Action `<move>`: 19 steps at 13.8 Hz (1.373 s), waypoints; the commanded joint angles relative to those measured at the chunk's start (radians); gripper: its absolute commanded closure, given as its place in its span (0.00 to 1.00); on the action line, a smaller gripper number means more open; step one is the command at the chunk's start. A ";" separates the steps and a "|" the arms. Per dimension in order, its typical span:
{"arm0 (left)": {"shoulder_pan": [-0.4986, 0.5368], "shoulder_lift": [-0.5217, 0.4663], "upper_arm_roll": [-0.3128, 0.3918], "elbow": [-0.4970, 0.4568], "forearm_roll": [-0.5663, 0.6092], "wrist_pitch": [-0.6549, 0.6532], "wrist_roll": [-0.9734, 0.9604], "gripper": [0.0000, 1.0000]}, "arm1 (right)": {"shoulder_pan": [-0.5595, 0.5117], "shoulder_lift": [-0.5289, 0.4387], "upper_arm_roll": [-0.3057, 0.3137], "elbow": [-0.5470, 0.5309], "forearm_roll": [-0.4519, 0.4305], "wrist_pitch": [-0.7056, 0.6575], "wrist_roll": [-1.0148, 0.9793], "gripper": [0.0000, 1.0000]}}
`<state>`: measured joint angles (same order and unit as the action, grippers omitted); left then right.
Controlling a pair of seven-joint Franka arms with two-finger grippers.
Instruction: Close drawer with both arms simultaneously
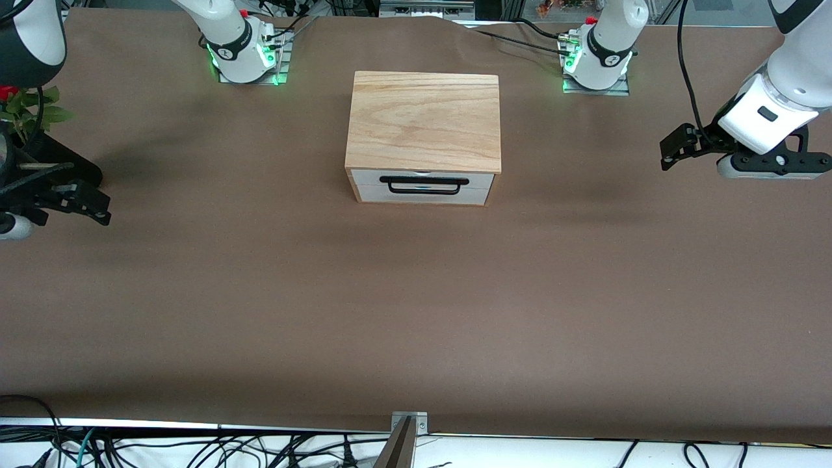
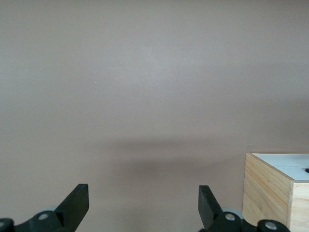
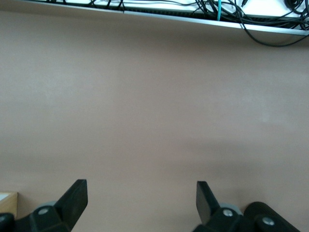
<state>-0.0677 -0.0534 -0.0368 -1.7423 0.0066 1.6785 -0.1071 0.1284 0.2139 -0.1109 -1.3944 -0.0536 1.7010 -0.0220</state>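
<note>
The light-oak box [image 1: 426, 120] stands mid-table between the arm bases. Its drawer [image 1: 422, 185], with a white front and a black bar handle, faces the front camera and sits pushed in, about flush with the box. My left gripper [image 1: 668, 155] hangs open and empty over the table at the left arm's end, well apart from the box. In the left wrist view the left gripper [image 2: 143, 193] is wide open, and the box corner [image 2: 270, 193] shows. My right gripper [image 1: 97, 208] is open and empty over the right arm's end. It also shows in the right wrist view [image 3: 141, 188].
A small plant with a red flower [image 1: 26, 110] stands at the right arm's end, beside the right gripper. Brown cloth [image 1: 416, 312] covers the table. Cables [image 1: 195, 448] lie along the table's edge nearest the front camera. A metal clamp [image 1: 409, 422] sits mid-edge.
</note>
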 commanded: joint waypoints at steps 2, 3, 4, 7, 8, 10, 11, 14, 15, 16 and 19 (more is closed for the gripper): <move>0.008 -0.002 0.003 0.010 -0.004 -0.011 0.027 0.00 | -0.061 -0.077 0.050 -0.077 -0.006 0.018 0.005 0.00; 0.006 0.000 0.003 0.013 -0.004 -0.011 0.023 0.00 | -0.064 -0.087 0.053 -0.077 0.000 0.019 0.008 0.00; 0.008 0.004 0.005 0.018 -0.005 -0.011 0.026 0.00 | -0.072 -0.097 0.072 -0.084 0.000 0.009 0.014 0.00; 0.016 0.006 0.005 0.018 -0.005 -0.011 0.029 0.00 | -0.125 -0.142 0.119 -0.161 0.004 0.017 0.008 0.00; 0.020 0.006 0.005 0.018 -0.005 -0.013 0.027 0.00 | -0.125 -0.142 0.119 -0.164 0.005 0.006 0.010 0.00; 0.026 0.006 0.005 0.018 -0.007 -0.016 0.029 0.00 | -0.125 -0.142 0.119 -0.164 0.005 0.006 0.005 0.00; 0.029 0.006 0.005 0.018 -0.007 -0.016 0.029 0.00 | -0.121 -0.140 0.120 -0.164 0.003 0.005 0.004 0.00; 0.037 0.007 0.002 0.020 -0.019 -0.016 0.026 0.00 | -0.112 -0.107 0.122 -0.147 -0.003 0.005 0.002 0.00; 0.037 0.007 0.002 0.020 -0.019 -0.016 0.027 0.00 | -0.110 -0.104 0.120 -0.143 -0.005 0.006 -0.001 0.00; 0.039 0.007 0.002 0.020 -0.020 -0.016 0.024 0.00 | -0.110 -0.100 0.120 -0.138 -0.005 0.006 0.002 0.00; 0.037 0.007 0.000 0.024 -0.023 -0.016 0.020 0.00 | -0.110 -0.094 0.120 -0.137 0.000 0.008 0.013 0.00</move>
<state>-0.0432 -0.0532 -0.0290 -1.7420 0.0038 1.6777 -0.1066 0.0263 0.1211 -0.0003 -1.5301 -0.0532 1.7050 -0.0180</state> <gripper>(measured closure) 0.000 0.000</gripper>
